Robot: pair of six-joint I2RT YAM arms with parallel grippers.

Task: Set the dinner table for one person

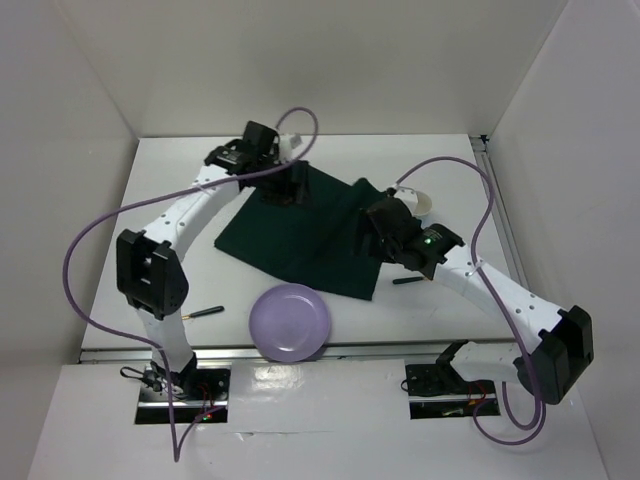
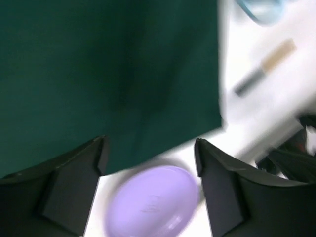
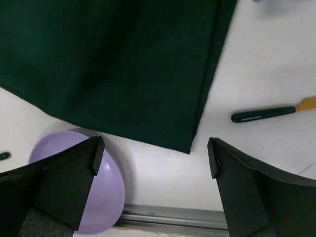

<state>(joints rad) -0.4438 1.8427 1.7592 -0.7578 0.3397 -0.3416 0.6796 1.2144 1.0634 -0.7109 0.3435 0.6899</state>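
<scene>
The left pincer (image 2: 149, 148) and the right pincer (image 3: 154, 148) are held wide open over the green mat (image 1: 300, 235) on the white desk (image 1: 170, 180); nothing is gripped. The purple plate (image 1: 290, 322) is seen by the near edge, nearer the right pincer.

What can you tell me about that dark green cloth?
The dark green cloth is a plain, matte rectangular fabric mat, lying flat and skewed on the white table. Its near edge runs close to the lilac plate; contact is unclear. The left claw and right claw hang open above it, neither gripping it.
</scene>
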